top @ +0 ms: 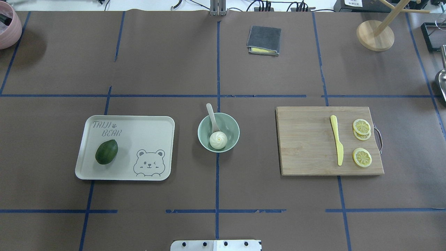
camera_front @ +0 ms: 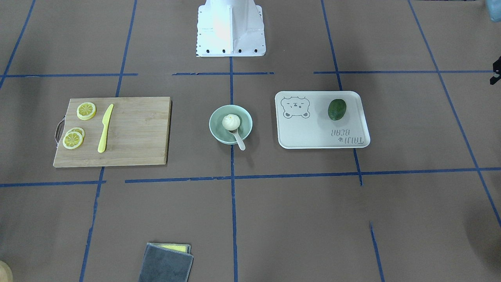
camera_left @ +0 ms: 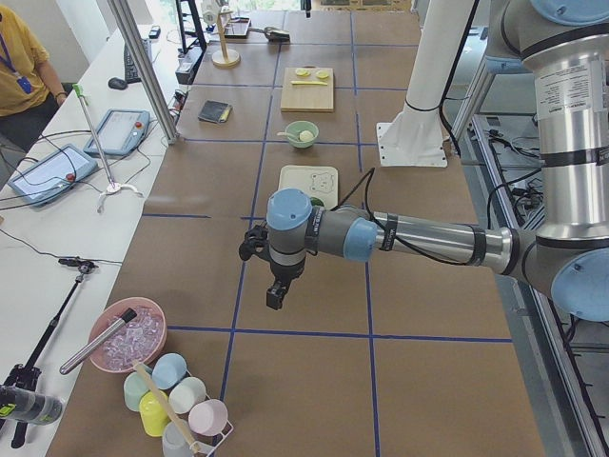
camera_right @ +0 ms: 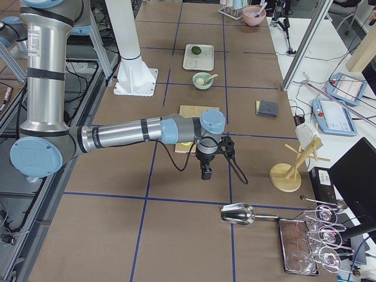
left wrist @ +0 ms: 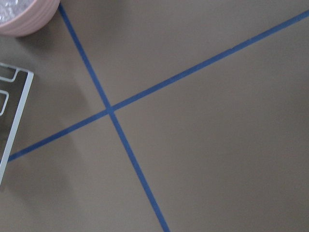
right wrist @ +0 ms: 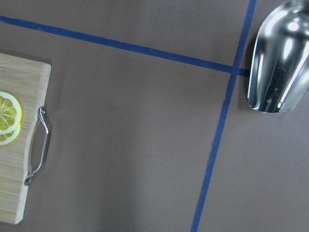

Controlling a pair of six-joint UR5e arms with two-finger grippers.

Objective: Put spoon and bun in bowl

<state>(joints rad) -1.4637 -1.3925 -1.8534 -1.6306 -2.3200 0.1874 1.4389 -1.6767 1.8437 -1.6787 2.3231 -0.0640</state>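
The pale mint-green bowl stands at the table's middle, also in the overhead view. The white bun lies inside it. The whitish spoon rests with its scoop in the bowl under the bun and its handle over the rim. My left gripper hangs over bare table far from the bowl, near the left end. My right gripper hangs past the cutting board at the right end. Both show only in side views, and both are open.
A bear tray with a dark green fruit lies left of the bowl. A cutting board with a yellow knife and lemon slices lies right. A grey cloth, metal scoop and pink bowl sit at the edges.
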